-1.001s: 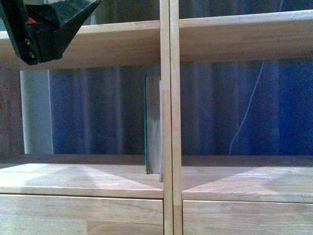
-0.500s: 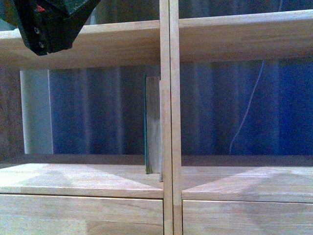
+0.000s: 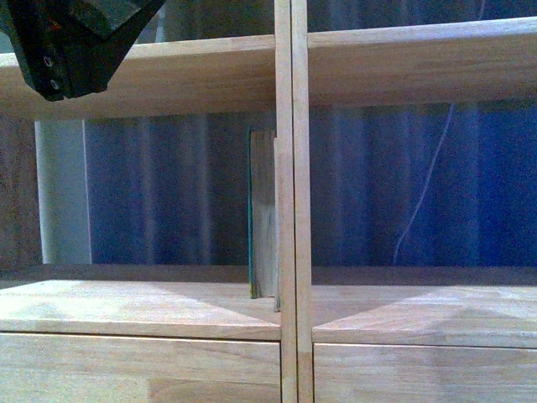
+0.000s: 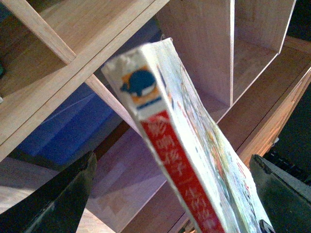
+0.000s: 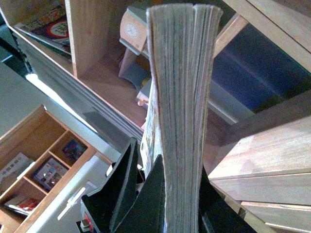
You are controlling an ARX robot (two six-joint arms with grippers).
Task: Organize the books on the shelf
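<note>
- Evidently a handover is in hand: both arms are at the same book.
- The left gripper (image 3: 71, 42) hangs at the upper left of the front view, in front of the upper board.
- In its wrist view the thick book (image 4: 180, 160), white spine with a red band, juts out tilted between the dark fingers (image 4: 63, 194). They stand wide of the spine and any contact lies below the frame, so I cannot tell the grip.
- The right gripper (image 5: 177, 204) pinches the same thick book (image 5: 182, 73), pale page edges towards the camera.
- A teal-edged book (image 3: 262, 210) stands upright at frame centre, against the divider (image 3: 291, 210). It is not that same book.
- Next, probably: lower the thick book, square it upright and slide it in beside the standing one.
</note>
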